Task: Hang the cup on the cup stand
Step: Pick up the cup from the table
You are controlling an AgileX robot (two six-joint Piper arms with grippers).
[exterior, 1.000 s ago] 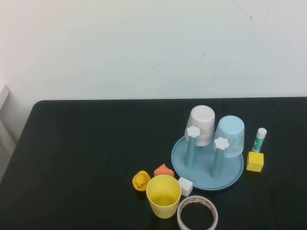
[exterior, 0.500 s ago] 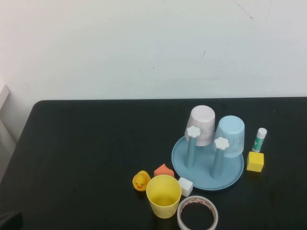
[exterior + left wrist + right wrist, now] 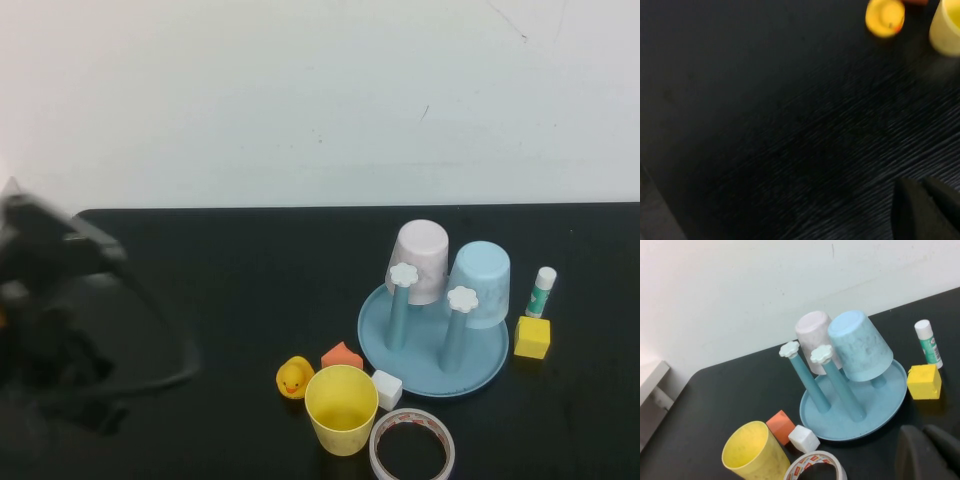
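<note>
The cup [image 3: 341, 408] stands upright near the table's [image 3: 220, 270] front edge, just beside the cup stand [image 3: 432, 350], while my left gripper [image 3: 925, 210] hovers well to its left and my right gripper [image 3: 927, 452] waits nearby, both pressed together, empty.

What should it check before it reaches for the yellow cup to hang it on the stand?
1. Yellow cup upright, mouth up: ok.
2. Free pegs on the stand: ok, the two front pegs are bare; the pink cup and blue cup hang behind.
3. Room around the cup: not ok, the duck, white block and tape roll crowd it.
4. Left gripper ready: not ok, fingers shut, away from the cup.
5. Right gripper: shut, near the stand.
</note>
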